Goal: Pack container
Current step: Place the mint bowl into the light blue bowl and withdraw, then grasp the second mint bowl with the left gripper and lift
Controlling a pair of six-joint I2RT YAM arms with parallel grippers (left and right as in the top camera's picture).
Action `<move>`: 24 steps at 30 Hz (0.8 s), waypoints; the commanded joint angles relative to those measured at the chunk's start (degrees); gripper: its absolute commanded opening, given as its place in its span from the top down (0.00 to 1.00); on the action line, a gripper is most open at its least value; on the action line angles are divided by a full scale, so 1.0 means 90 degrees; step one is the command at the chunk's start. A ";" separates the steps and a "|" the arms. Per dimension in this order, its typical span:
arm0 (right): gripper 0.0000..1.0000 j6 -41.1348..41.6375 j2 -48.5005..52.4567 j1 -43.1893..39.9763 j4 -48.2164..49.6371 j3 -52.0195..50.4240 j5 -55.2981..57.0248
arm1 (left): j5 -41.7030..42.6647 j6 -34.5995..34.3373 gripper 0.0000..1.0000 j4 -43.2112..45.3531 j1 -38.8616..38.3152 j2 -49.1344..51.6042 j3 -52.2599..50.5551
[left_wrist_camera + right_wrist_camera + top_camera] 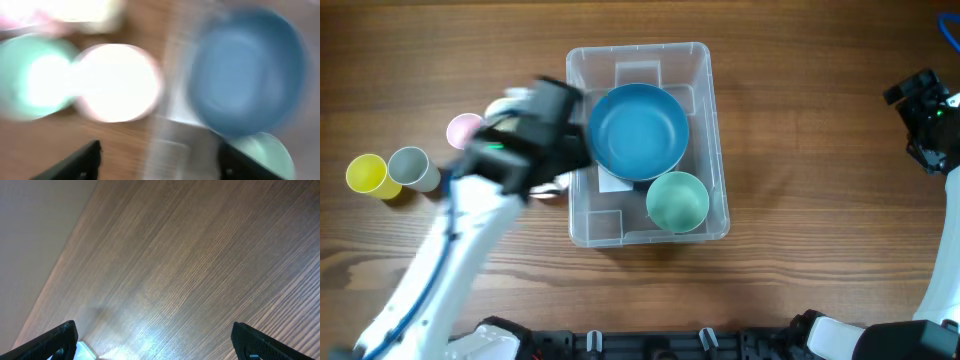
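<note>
The clear container [718,150] stands at the table's middle. It holds a blue bowl [638,130] and a light green cup [677,200]. My left gripper [555,150] is motion-blurred just left of the container's left wall. In the left wrist view its fingers [160,162] are open and empty, with the container wall [170,125] between them. That view also shows the blue bowl [247,80] and the green cup [265,150]. My right gripper [925,110] hangs at the far right. In the right wrist view it [155,342] is open over bare wood.
A pink cup [463,128], a grey cup [410,167] and a yellow cup [367,174] stand left of the container. The left wrist view shows a blurred pale cup [117,82] and a green cup [30,77] on the wood.
</note>
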 commanded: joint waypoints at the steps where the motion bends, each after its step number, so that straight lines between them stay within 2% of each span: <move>1: 0.00 0.0066 0.0019 0.0012 0.0017 0.0000 -0.0032 | -0.0554 -0.0935 0.17 -0.0559 0.1838 0.0041 -0.0017; 6: 0.01 0.0066 0.0019 0.0012 0.0017 0.0000 -0.0032 | 0.0194 -0.0884 0.18 -0.0403 0.3835 0.0355 -0.0508; 9: 0.00 0.0070 0.0019 0.0012 0.0017 0.0000 -0.0032 | 0.0986 -0.0282 0.30 0.0180 0.4563 0.0670 -0.1010; 11: 0.00 0.0068 0.0019 0.0012 0.0017 0.0000 -0.0032 | 0.1151 -0.0049 0.32 0.0510 0.4641 0.0862 -0.1292; 16: 0.00 0.0068 0.0019 0.0012 0.0017 0.0000 -0.0032 | 0.1137 -0.0046 0.35 0.1156 0.4629 0.1345 -0.1982; 20: 0.00 0.0068 0.0019 0.0012 0.0017 0.0000 -0.0032 | 0.1137 0.0114 0.48 0.1773 0.4629 0.1654 -0.2436; 23: 0.00 0.0066 0.0017 0.0012 0.0019 0.0000 -0.0032 | 0.1134 0.0117 0.64 0.1936 0.4629 0.1758 -0.2548; 24: 0.00 0.0066 0.0019 0.0012 0.0017 0.0000 -0.0032 | 0.1132 0.0117 0.72 0.1943 0.4629 0.1768 -0.2548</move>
